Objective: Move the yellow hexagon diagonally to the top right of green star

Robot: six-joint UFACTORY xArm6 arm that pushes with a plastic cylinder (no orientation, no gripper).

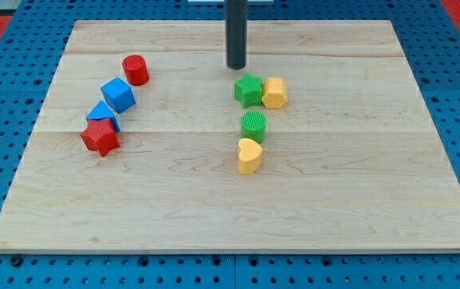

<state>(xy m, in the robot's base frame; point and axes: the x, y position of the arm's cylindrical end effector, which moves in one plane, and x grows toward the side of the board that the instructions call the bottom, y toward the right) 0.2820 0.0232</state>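
Observation:
The yellow hexagon [274, 93] lies right of the board's middle and touches the right side of the green star [248, 91]. The two are level with each other. My tip [237, 66] stands just above the green star toward the view's top, slightly to its left, with a small gap. It touches no block.
A green cylinder [254, 126] and a yellow heart [249, 156] lie below the star. At the left are a red cylinder [136, 70], a blue cube [118, 95], another blue block [103, 115] and a red star [100, 137]. The wooden board [358, 185] rests on a blue pegboard.

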